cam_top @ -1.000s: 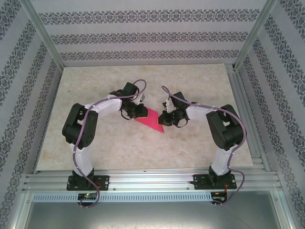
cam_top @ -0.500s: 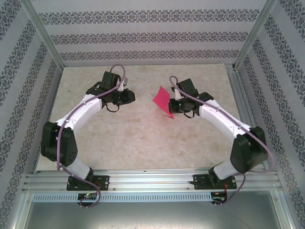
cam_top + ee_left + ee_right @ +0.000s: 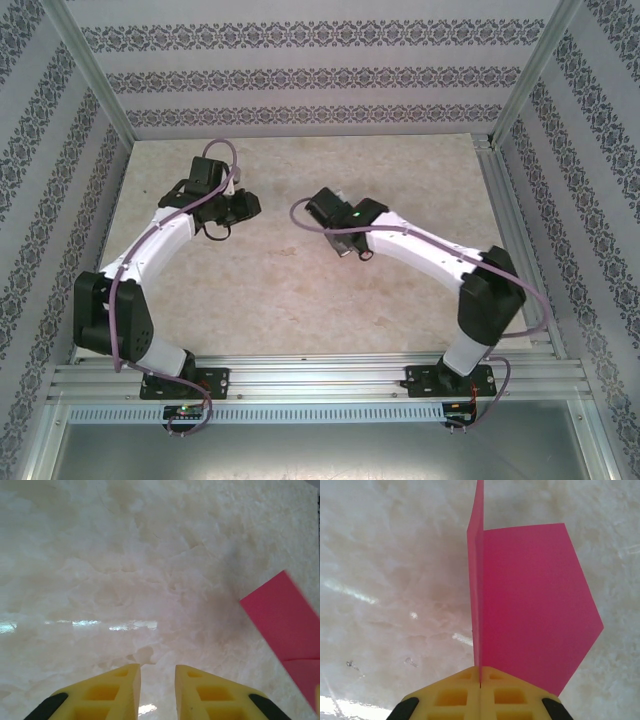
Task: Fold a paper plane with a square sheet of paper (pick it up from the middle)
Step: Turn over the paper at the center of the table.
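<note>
left arm (image 3: 160,235) stretched forward, left gripper (image 3: 157,672) slightly parted, right arm (image 3: 420,245) angled inward, right gripper (image 3: 480,675) pinched on folded paper (image 3: 530,605)

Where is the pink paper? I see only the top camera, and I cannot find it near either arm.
Observer: The right gripper is shut on the folded pink paper and pinches it at the crease.
Operator: How does the paper sit in that grip?
Observer: In the right wrist view, one flap stands on edge, pointing straight out from the fingers. A wider flap spreads to the right of it.
Operator: Does the left gripper hold anything?
Observer: No. The left gripper has a small gap between its fingers, and the table shows through the gap. A corner of the paper is at the right edge of the left wrist view.
</note>
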